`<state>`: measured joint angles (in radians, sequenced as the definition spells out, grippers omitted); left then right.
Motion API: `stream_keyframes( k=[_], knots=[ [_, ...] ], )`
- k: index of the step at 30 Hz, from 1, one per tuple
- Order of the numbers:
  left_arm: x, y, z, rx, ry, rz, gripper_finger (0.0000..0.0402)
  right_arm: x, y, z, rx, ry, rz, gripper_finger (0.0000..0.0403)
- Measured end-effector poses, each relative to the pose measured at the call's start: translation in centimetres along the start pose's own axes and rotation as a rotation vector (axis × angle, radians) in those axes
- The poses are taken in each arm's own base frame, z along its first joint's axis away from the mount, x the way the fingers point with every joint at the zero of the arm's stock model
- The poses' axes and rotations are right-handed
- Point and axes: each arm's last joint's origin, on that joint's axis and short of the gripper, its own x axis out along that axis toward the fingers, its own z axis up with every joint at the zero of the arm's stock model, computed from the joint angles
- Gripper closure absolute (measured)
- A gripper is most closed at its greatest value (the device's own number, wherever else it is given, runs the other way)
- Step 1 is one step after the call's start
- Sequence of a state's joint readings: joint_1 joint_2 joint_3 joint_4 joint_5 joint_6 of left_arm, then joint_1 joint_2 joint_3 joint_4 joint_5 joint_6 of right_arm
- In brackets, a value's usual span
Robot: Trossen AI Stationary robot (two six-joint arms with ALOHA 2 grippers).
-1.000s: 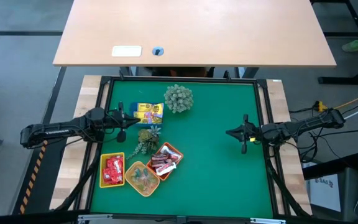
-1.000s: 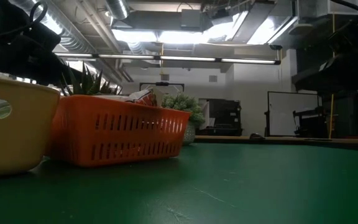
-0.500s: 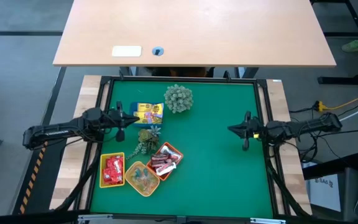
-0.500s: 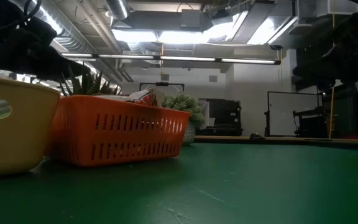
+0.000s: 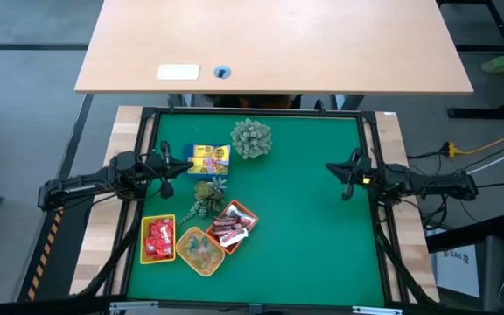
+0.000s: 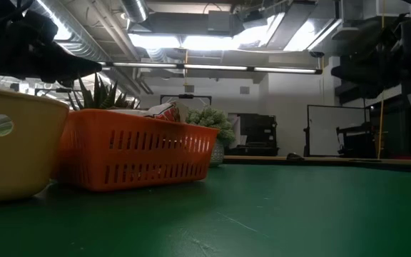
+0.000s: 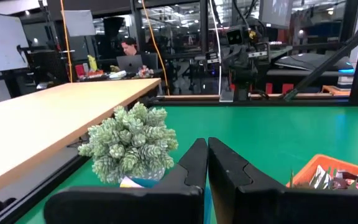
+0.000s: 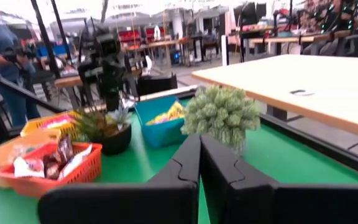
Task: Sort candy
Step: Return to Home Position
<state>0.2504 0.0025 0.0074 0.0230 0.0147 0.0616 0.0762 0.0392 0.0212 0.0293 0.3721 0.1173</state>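
the dark left claw (image 5: 180, 164) and right claw (image 5: 332, 168), both pressed together and empty, are rising over the green bench, so sorting looks finished.

The red packets (image 5: 157, 238) lie heaped in the yellow bin (image 5: 143, 241), close to the left edge of the green bench (image 5: 304, 227). Just beside them, the small clear and greenish pieces (image 5: 199, 251) fill the light orange bin (image 5: 180, 248) in a loose, glossy pile. The dark brown bars (image 5: 231, 227) — a few with pale wrapper ends showing — lie jumbled in the orange bin (image 5: 253, 214), which stands askew and touches the light orange one. The yellow packets (image 5: 209, 158) sit apart from these three groups, piled in the blue bin (image 5: 191, 157) farther up the bench.
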Motion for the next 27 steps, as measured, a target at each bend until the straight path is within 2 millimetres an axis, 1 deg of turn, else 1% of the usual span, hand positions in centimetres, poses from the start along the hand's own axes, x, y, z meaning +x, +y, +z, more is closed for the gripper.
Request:
stream_keyframes(
  k=[3,6,11,21,27],
  knots=[
    [0.0,0.0,0.0,0.000,-0.002,0.000,0.0400,-0.2,0.0,0.3,0.015,-0.036,0.006,0.0395],
    [0.0,0.0,0.0,0.000,-0.002,-0.001,0.0400,-0.2,0.0,0.2,0.024,-0.056,0.008,0.0395],
    [0.0,-0.3,0.0,-0.001,-0.004,-0.028,0.0400,-0.2,0.0,0.2,0.024,-0.057,0.009,0.0395],
    [-0.1,-1.3,0.1,-0.004,-0.011,-0.137,0.0400,-0.2,0.0,0.2,0.024,-0.057,0.008,0.0395],
    [-0.1,-1.6,0.1,-0.005,-0.012,-0.159,0.0400,-0.2,0.0,0.2,0.024,-0.057,0.008,0.0395]
  ],
)
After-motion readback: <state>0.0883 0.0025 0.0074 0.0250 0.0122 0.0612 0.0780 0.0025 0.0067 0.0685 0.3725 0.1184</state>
